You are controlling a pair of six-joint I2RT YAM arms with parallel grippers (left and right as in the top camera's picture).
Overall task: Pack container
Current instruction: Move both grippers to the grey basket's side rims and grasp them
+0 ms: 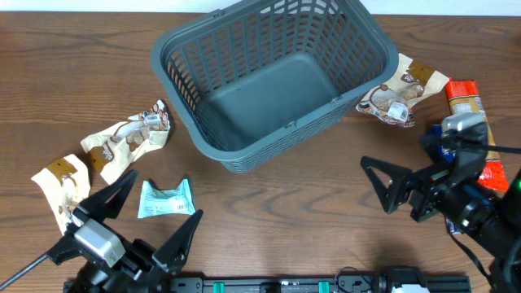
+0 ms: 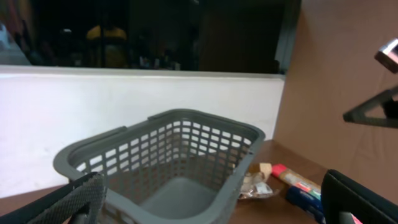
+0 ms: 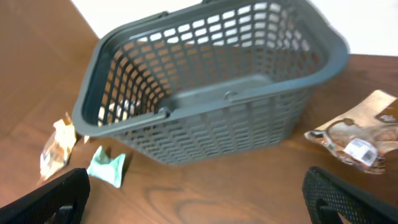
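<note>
The brown wooden table (image 1: pixel 277 220) carries the container (image 1: pixel 260 98), which stands upright. Left of the container lies a crumpled cream pack (image 1: pixel 130 134), with another cream pack (image 1: pixel 65 183) farther out. A teal packet (image 1: pixel 165 199) lies off its front left. A third cream pack (image 1: pixel 400 94) sits just beside its right corner, with a red packet (image 1: pixel 462 96) beyond.

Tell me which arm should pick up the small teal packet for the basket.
Left. The open left gripper is high above the table on the small teal foil packet's side, while the open right gripper is well away, to the other side of the dark grey-blue slotted plastic basket.
</note>
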